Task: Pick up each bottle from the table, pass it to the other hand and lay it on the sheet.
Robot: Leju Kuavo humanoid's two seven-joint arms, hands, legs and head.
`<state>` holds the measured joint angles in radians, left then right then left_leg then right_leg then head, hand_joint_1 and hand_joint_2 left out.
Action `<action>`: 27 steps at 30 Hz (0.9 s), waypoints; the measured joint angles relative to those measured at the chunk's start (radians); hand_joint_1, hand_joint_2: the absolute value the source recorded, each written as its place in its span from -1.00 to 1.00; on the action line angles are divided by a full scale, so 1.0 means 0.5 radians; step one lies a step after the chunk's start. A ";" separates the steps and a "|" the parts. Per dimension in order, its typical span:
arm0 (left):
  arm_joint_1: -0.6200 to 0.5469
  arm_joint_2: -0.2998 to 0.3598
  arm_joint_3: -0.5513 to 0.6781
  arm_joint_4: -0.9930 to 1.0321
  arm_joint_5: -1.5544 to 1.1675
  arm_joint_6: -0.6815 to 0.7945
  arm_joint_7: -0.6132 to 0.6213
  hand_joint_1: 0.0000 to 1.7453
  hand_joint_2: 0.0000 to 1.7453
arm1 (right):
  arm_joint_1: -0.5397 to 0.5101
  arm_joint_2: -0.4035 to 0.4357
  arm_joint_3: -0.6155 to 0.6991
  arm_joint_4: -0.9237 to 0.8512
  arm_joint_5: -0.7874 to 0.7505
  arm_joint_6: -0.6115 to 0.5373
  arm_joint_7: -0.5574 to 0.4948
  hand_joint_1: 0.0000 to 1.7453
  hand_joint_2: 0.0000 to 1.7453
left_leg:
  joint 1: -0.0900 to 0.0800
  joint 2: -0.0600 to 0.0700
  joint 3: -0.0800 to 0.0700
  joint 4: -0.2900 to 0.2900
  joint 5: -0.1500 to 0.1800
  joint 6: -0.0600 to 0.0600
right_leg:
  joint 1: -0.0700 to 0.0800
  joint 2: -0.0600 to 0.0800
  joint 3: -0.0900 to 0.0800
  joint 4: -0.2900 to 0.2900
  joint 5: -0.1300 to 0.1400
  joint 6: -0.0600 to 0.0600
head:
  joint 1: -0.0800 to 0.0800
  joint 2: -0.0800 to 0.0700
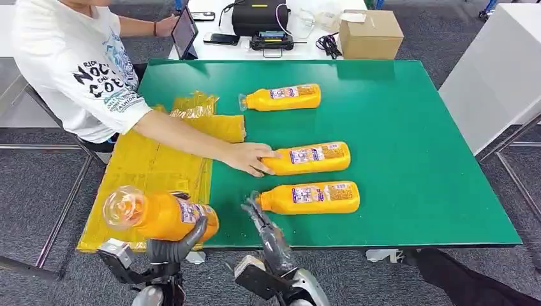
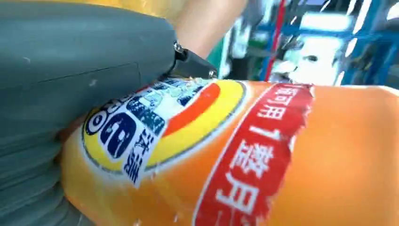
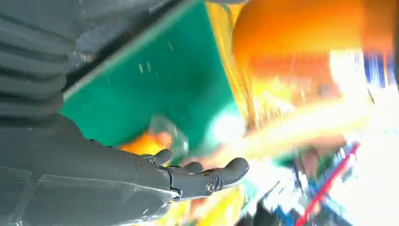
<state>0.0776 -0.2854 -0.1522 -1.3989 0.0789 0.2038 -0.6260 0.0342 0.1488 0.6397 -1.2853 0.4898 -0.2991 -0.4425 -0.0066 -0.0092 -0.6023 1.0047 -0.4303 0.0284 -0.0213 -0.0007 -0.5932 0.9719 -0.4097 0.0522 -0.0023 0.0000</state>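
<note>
At ten o'clock we see a person in a white printed T-shirt point(image 1: 76, 70) reaching an arm across. At twelve o'clock, on a white table point(image 1: 210, 51), sit a black case point(image 1: 258, 16), a tablet point(image 1: 184, 32) and a cardboard box point(image 1: 370, 35).

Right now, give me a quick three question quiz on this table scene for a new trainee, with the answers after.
1. True or false: the left hand holds an orange bottle above the yellow sheet.
2. How many bottles lie on the green table? A) two B) three C) four
3. Fill in: the person's hand rests on the ____ of the three lying bottles.

Key
1. True; the left wrist view shows the label close against the hand.
2. B: the far bottle, the middle bottle and the near bottle.
3. Middle. The right hand, holding nothing, is by the near bottle's cap.
</note>
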 measured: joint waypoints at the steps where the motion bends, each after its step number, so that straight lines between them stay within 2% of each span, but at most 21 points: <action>1: -0.005 -0.002 0.005 -0.016 -0.013 0.017 -0.005 1.00 1.00 | 0.017 -0.002 -0.018 -0.041 -0.012 -0.005 -0.003 -1.00 -1.00 | 0.000 0.000 0.000 0.000 0.000 0.000 | 0.000 0.000 0.000 0.000 0.000 0.000 | 0.000 0.000; 12: -0.025 -0.019 0.036 -0.085 -0.033 0.043 -0.010 1.00 1.00 | 0.097 -0.009 -0.091 -0.253 -0.024 -0.013 -0.021 -1.00 -1.00 | 0.000 0.000 0.001 0.000 0.000 0.000 | 0.000 0.000 0.001 0.000 0.000 0.000 | 0.001 0.000; 17: -0.047 -0.022 0.049 -0.085 -0.152 0.204 -0.074 1.00 1.00 | 0.112 -0.009 -0.101 -0.293 -0.060 -0.052 -0.124 -1.00 -1.00 | 0.000 0.000 0.001 0.000 0.000 0.000 | 0.000 0.000 0.001 0.000 0.000 0.000 | 0.000 0.000; 19: -0.089 -0.016 0.051 -0.077 -0.400 0.396 -0.103 1.00 1.00 | 0.121 -0.007 -0.111 -0.352 -0.113 -0.063 -0.208 -1.00 -1.00 | 0.000 0.000 0.001 0.000 0.000 0.000 | 0.000 0.000 0.001 0.000 0.000 0.000 | 0.002 0.000; 23: -0.246 0.047 0.057 0.061 -1.277 0.865 -0.033 1.00 1.00 | 0.120 0.018 -0.150 -0.510 -0.253 0.006 -0.337 -1.00 -1.00 | 0.000 0.000 0.003 0.000 0.001 0.000 | 0.000 0.000 0.003 0.000 0.000 0.000 | 0.001 0.000; 27: -0.443 0.136 0.221 0.335 -2.484 0.973 0.221 1.00 1.00 | 0.116 0.053 -0.204 -0.643 -0.383 0.089 -0.421 -1.00 -1.00 | 0.001 0.002 0.006 0.000 0.002 -0.001 | 0.001 0.000 0.004 0.001 0.004 -0.006 | 0.001 0.000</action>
<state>-0.1440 -0.2173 -0.0417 -1.2313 -1.1632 0.6905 -0.5156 0.0921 0.1755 0.5379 -1.6067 0.2984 -0.2545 -0.6530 -0.0063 -0.0083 -0.5996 1.0045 -0.4291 0.0280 -0.0211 -0.0005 -0.5911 0.9724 -0.4075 0.0491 -0.0019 0.0000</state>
